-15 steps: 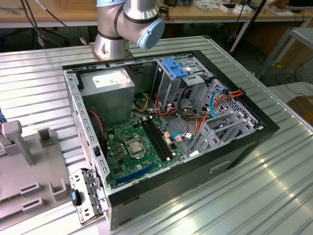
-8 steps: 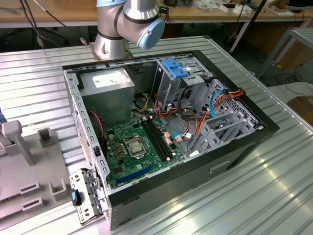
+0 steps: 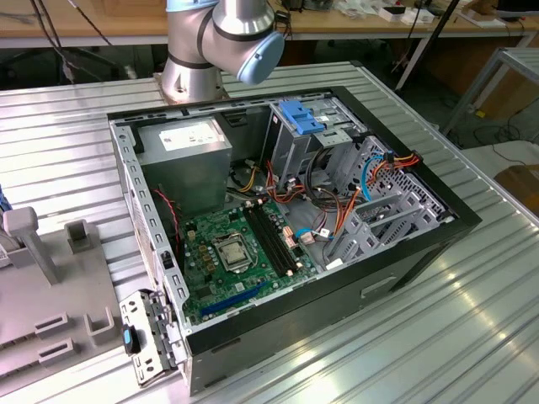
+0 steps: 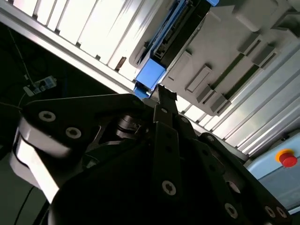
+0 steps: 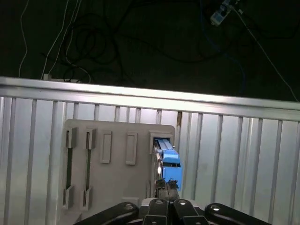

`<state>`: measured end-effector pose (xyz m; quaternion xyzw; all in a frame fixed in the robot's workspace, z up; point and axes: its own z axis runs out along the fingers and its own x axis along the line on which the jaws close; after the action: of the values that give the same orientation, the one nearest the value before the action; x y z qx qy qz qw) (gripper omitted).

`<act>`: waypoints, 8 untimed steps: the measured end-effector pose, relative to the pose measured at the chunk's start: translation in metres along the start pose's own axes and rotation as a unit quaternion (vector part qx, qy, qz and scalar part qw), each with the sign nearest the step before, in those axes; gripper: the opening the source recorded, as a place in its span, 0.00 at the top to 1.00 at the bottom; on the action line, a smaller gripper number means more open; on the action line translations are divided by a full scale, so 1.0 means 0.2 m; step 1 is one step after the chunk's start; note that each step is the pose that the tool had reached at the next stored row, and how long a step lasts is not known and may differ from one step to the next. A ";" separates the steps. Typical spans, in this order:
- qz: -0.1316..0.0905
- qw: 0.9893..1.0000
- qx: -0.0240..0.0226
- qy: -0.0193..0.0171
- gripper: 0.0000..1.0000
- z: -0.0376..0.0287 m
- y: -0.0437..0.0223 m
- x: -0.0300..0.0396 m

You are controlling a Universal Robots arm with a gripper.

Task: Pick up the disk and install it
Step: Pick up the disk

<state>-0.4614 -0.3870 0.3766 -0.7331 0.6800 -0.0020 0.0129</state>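
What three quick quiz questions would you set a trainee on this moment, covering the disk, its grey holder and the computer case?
1. True or false: the disk sits in a slot at one end of the grey holder plate.
2. Pick one. In the exterior view the computer case is: A) closed with its side panel on; B) open with the motherboard showing; C) standing on the floor.
3. Fill the gap: in the first wrist view the pincer is nearest to the ____.

Key: 1 true; 2 B; 3 disk.
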 end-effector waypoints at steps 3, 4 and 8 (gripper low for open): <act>0.014 1.000 0.000 0.000 0.89 0.034 -0.006 0.001; 0.015 1.000 0.000 0.000 0.89 0.043 -0.007 0.001; 0.015 1.000 0.000 0.000 0.76 0.066 -0.006 0.001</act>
<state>-0.4599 -0.3869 0.3633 -0.7225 0.6913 -0.0023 0.0129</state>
